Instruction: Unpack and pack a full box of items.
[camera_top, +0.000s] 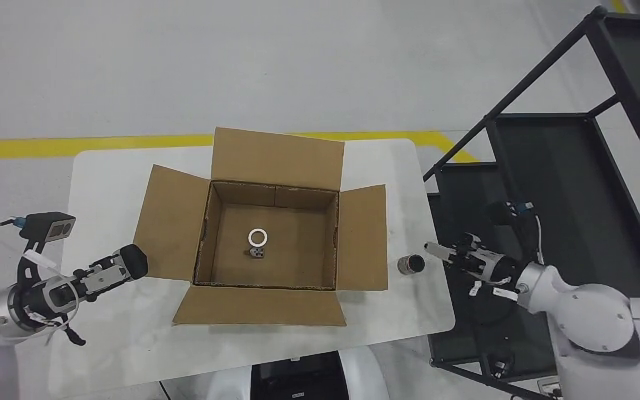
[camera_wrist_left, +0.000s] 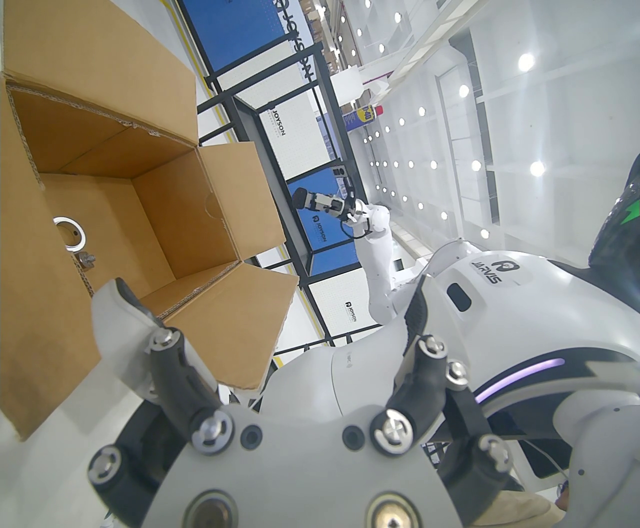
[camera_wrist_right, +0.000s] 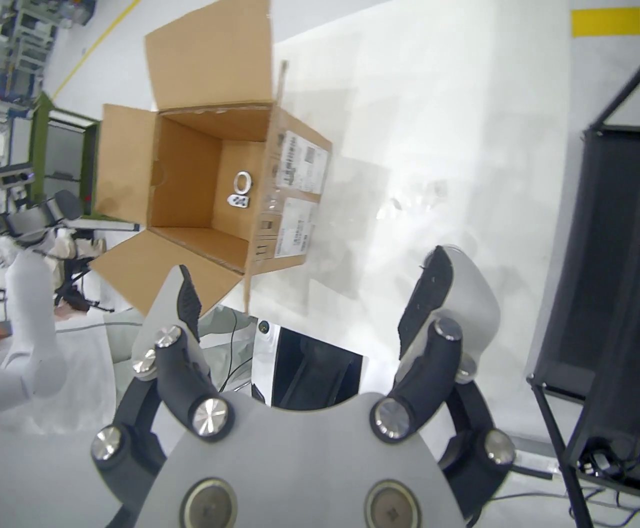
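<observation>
The open cardboard box (camera_top: 360, 235) stands mid-table with all flaps folded out. On its floor lie a white ring (camera_top: 258, 238) and, beside it, a small dark metal part (camera_top: 257, 253); both also appear as the ring (camera_wrist_right: 243, 181) and part (camera_wrist_right: 237, 201), and as the ring (camera_wrist_left: 69, 232) and part (camera_wrist_left: 86, 259). My left gripper (camera_top: 135, 262) (camera_wrist_left: 270, 305) is open and empty just outside the box's left flap. My right gripper (camera_top: 440, 252) (camera_wrist_right: 310, 290) is open and empty to the right of the box, close to a small dark cylinder (camera_top: 410, 265) standing on the table.
The white table (camera_top: 110, 200) ends shortly right of the cylinder. A black metal shelf rack (camera_top: 560, 180) stands close by on that side. A yellow floor line (camera_top: 100, 146) runs behind the table. Bare tabletop lies left of and behind the box.
</observation>
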